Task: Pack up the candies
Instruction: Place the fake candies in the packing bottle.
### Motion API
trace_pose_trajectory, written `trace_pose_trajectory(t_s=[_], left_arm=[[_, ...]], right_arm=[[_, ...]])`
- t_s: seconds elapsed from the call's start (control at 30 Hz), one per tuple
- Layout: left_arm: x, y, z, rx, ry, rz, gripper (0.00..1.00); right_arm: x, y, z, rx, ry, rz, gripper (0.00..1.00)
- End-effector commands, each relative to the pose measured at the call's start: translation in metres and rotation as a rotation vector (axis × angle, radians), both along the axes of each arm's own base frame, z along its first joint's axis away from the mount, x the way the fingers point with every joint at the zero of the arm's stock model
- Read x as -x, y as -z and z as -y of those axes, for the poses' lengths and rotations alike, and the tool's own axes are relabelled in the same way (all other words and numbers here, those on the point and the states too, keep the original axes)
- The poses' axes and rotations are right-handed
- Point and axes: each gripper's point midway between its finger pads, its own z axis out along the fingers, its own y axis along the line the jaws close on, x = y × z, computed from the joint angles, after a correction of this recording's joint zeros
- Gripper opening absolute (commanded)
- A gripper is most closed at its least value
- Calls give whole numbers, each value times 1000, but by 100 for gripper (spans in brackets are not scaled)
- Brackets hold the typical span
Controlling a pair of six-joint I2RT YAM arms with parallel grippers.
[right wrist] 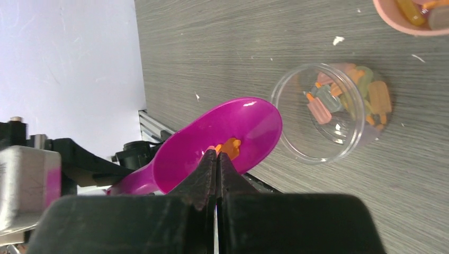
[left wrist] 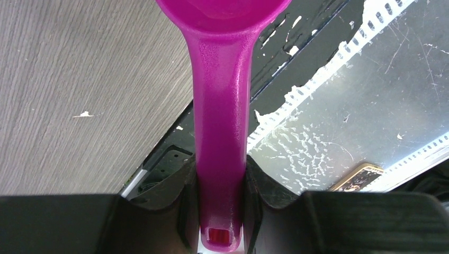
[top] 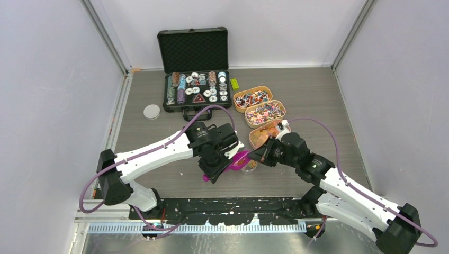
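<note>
My left gripper (top: 219,157) (left wrist: 219,196) is shut on the handle of the magenta scoop (top: 238,160) (left wrist: 219,106) and holds it above the table's near edge. The scoop's bowl (right wrist: 222,138) holds an orange candy (right wrist: 231,146). My right gripper (top: 260,154) (right wrist: 217,154) is shut, its tips down in the bowl against that candy; I cannot tell whether they pinch it. A clear cup (top: 250,166) (right wrist: 331,114) stands upright beside the bowl with several candies inside. Three orange trays of candies (top: 252,98) (top: 265,112) (top: 263,135) sit behind.
An open black case (top: 195,90) with rows of poker chips stands at the back, a small yellow-green block (top: 234,83) to its right. A round white lid (top: 152,111) lies at the left. Grey walls close in both sides.
</note>
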Motion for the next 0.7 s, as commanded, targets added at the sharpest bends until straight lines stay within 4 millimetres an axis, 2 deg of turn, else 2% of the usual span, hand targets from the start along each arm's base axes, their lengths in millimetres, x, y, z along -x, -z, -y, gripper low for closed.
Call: trace_pose_trajectory(t_s=[0.0,0.4,0.67], left_arm=[[-1,-16,11,85,-10,21,0],[-20,-20,23,89,-19,91,0],[-26,-23,29,78,0,103,0]], right_arm=[[3,20,8,20,42,-30,1],[10,42,15,33,57,-58,0],[9,45,15,45,56,-57,1]])
